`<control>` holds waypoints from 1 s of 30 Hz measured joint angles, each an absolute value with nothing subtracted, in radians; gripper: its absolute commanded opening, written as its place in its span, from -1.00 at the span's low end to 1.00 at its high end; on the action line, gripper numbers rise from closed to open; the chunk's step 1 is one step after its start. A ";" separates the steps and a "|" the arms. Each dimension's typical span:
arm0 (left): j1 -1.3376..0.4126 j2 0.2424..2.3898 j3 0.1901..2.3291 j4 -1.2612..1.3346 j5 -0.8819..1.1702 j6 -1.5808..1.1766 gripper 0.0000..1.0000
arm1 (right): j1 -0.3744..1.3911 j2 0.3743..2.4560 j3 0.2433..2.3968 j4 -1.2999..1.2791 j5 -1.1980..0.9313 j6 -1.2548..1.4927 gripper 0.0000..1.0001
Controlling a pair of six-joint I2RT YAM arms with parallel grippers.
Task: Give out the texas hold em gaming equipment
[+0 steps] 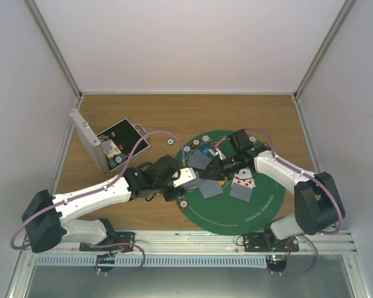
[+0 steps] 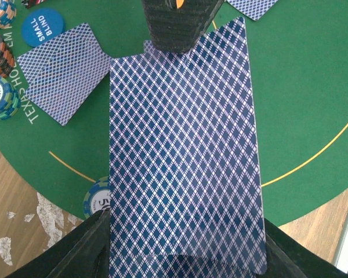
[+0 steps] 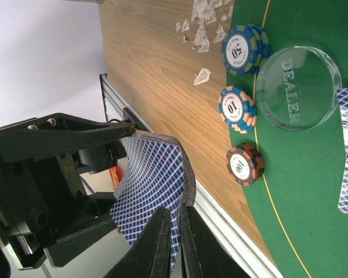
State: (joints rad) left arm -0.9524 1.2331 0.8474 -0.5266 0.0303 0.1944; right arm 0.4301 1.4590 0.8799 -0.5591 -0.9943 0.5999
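1. The card (image 2: 182, 150) hangs just above the edge of the green mat (image 2: 301, 87), stretched between my two claws. My left claw (image 2: 182, 255) is closed on its near end. My right claw (image 3: 175, 231) is narrow, its tips nipped on the far edge.
2. A second corner peeks out at the far end, so I may be holding more than one card; the views are too tight to tell.
3. I judge the step to be drawing off the top card only. I should pull with the right claw straight along the card's length and hold firm with the left.
4. The card bows between the claws, so I should pull level, not up, or it could crease or spring free.
5. It should land face down on bare felt, apart from the dealt card (image 2: 61, 78) beside the small blind token (image 2: 42, 26) and away from the chips (image 3: 245, 164) and dealer button (image 3: 297, 87).
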 measured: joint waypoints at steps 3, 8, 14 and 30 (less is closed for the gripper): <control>-0.952 1.233 0.846 -0.527 0.025 0.195 0.12 | 0.438 1.470 0.880 -0.555 -0.997 0.601 -0.83; -0.952 1.227 0.844 -0.527 0.023 0.194 0.12 | 0.452 1.477 0.880 -0.545 -1.002 0.607 -0.72; -0.952 1.222 0.842 -0.526 0.020 0.194 0.12 | 0.460 1.490 0.878 -0.536 -1.005 0.612 -0.63; -0.952 1.222 0.841 -0.526 0.020 0.194 0.12 | 0.472 1.505 0.869 -0.498 -1.034 0.635 -0.91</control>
State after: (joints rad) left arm -0.9524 1.2217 0.8410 -0.5262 0.0200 0.1944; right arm 0.4717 1.5055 0.8692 -0.4984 -1.0336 0.6346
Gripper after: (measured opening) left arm 0.565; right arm 0.106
